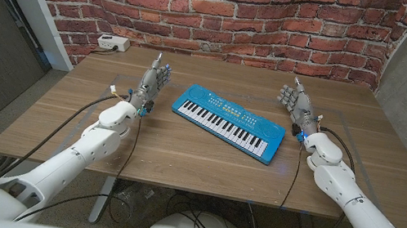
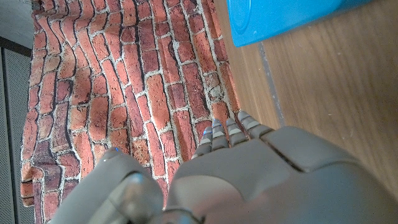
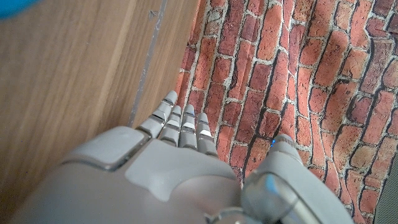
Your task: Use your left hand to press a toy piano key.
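Brick wall (image 1: pixel 285 20) stood behind the wooden table (image 1: pixel 203 168). Toy piano (image 1: pixel 228 123), blue with black and white keys, lay angled at mid-table between the two hands, its key row facing the robot. Left hand (image 1: pixel 154 81) stood on its edge to the piano's left, near it but apart, fingers (image 2: pixel 225 132) straight and close together, holding nothing. Right hand (image 1: pixel 297 102) stood the same way just off the piano's right end, fingers (image 3: pixel 179 123) straight, side by side, empty. White power strip (image 1: pixel 112 43) sat at the table's far left corner, well apart.

Press not yet begun. Risks, as judgement: piano sat skewed, so a straight sideways reach might land on the blue case, not a key. With fingers held together, several keys might go down at once. The piano looked light, so a sideways shove could slide it toward the right hand.
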